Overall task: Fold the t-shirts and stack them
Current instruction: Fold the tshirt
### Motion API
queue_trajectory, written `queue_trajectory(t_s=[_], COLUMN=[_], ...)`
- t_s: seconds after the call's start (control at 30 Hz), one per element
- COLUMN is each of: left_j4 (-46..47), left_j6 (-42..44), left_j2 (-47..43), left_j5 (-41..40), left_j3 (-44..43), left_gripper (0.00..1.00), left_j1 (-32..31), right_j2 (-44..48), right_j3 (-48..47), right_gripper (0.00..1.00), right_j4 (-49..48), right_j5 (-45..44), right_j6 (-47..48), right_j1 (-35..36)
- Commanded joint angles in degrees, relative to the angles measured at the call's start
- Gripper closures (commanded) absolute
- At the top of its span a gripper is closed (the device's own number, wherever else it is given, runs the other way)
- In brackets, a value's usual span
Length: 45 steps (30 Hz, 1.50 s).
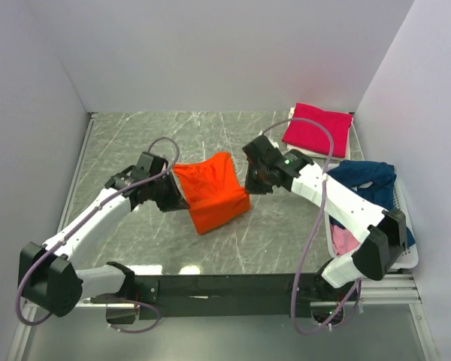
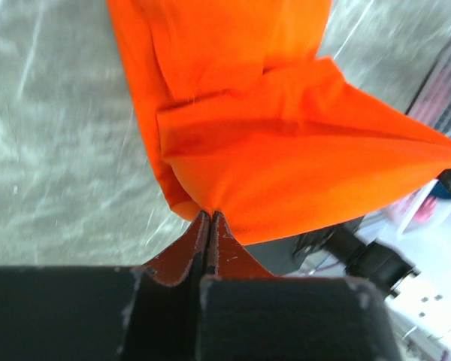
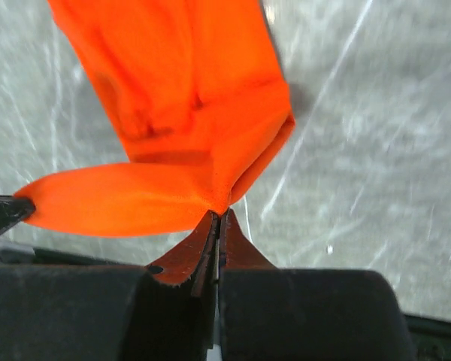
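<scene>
Orange t-shirt [image 1: 213, 192] slung between both pincers: left pincer [image 2: 210, 219] clenched on one end, right pincer [image 3: 219, 216] clenched on other end, cloth creased just ahead of each.

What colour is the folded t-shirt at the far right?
Magenta-pink folded cloth t-shirt; top external view.

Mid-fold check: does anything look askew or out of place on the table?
Nothing is spilled or damaged. The orange t-shirt, pinched by the left gripper and the right gripper, is skewed to the table edges, and its layers are uneven. The navy t-shirt spills crumpled over the rim of the white basket.
</scene>
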<state>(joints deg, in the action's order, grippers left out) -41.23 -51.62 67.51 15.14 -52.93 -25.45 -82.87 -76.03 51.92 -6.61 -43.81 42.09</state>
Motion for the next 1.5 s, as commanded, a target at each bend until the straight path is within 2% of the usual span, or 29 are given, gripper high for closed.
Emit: queue_trajectory(t_s=[0.0,0.67,1.37,1.4,1.43,1.47], left_j4=[4.67,11.79,16.27,16.36,16.36,15.84], left_j6=[1.16,7.14,9.52,9.43,9.34,9.08], left_j2=[2.09,17.92,33.47,34.79,35.5,36.11], left_j5=[0.07,5.43,7.1,6.67,6.31,4.66], left_j3=[-4.72,-12.46,-18.88,-19.49,-21.41,-22.73], left_gripper=[1.0,1.0,1.0,1.0,0.99,0.85], left_j1=[2.33,14.02,19.21,19.56,19.74,20.09], right_j2=[-2.54,-26.45,-41.92,-42.63,-43.42,-44.99], right_j3=[-6.14,-31.71,-43.84,-44.29,-45.16,-47.09], right_gripper=[1.0,1.0,1.0,0.99,0.87,0.77], right_j4=[-0.07,-0.5,-2.26,-3.05,-3.23,-3.58], right_j5=[-3.06,-3.59,0.45,0.98,2.47,3.87], right_j6=[4.17,11.03,12.79,12.79,12.79,13.31], right_j1=[-3.14,-7.37,-10.97,-11.06,-11.23,-11.5])
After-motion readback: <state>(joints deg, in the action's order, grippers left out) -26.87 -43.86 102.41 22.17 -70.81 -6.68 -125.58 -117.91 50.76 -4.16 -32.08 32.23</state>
